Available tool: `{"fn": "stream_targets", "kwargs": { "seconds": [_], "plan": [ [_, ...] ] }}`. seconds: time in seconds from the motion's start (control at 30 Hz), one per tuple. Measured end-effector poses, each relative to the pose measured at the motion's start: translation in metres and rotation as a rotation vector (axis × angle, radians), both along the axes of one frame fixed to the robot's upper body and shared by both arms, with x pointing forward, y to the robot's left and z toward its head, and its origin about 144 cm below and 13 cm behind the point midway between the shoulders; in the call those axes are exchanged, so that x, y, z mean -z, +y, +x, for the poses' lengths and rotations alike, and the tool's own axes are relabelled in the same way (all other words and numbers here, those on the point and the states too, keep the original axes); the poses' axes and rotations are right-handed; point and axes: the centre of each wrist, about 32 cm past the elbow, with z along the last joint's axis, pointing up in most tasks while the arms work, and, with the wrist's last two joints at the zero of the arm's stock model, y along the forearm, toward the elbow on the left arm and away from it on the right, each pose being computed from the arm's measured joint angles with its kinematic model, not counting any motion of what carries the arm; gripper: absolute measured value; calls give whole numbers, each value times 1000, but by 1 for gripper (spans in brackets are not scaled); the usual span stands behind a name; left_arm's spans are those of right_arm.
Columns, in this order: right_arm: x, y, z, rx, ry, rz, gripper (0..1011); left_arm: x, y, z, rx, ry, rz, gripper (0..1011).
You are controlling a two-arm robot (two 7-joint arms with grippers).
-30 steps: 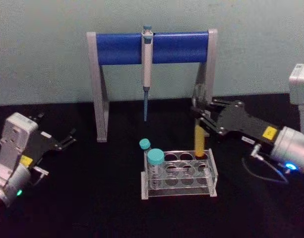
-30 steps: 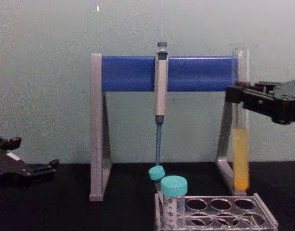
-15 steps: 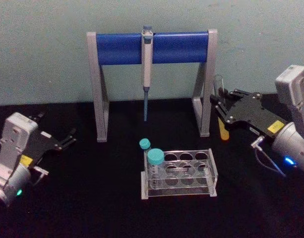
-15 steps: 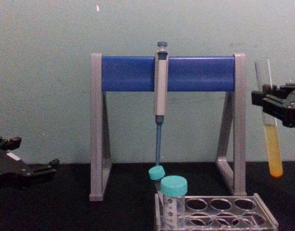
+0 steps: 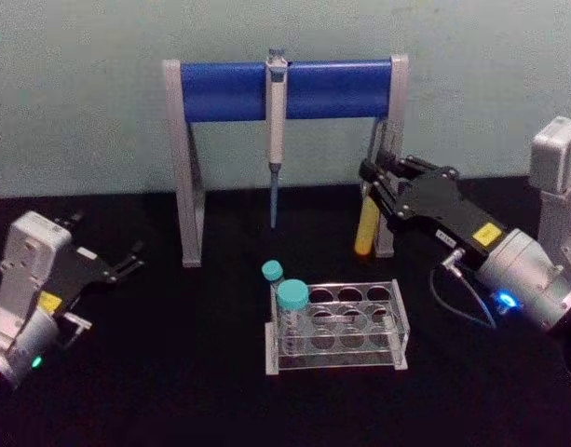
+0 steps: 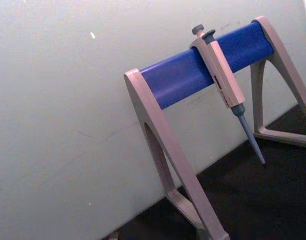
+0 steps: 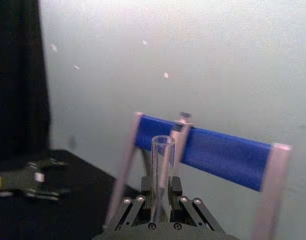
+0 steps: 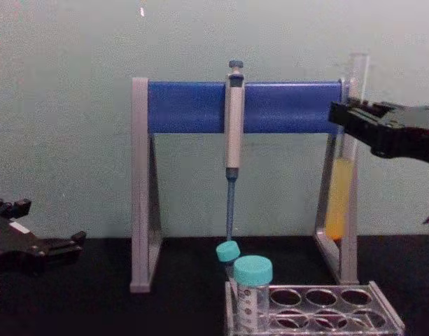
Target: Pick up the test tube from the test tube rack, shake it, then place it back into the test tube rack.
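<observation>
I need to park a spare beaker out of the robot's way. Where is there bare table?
Bare black tabletop lies between the parked left gripper and the clear plastic test tube rack, and along the rack's front. Crowded: beside the right leg of the grey-and-blue pipette stand, where the right gripper holds the long glass test tube of yellow liquid.

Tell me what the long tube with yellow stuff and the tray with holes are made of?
The test tube looks like clear glass: see-through, thin-walled, with a shiny rim, though clear plastic could look the same. The test tube rack looks like clear hard plastic: flat, see-through plates.
</observation>
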Motion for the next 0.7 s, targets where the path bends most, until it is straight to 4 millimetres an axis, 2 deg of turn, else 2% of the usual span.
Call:
{"fn": "stream_targets", "kwargs": {
  "seconds": [0.33, 0.7],
  "plan": [
    [-5, -11, 1, -217, 94, 54, 229, 0, 0, 0, 0, 0, 0, 1002],
    [-10, -25, -2, -222, 101, -29, 229, 0, 0, 0, 0, 0, 0, 1001]
  ]
}}
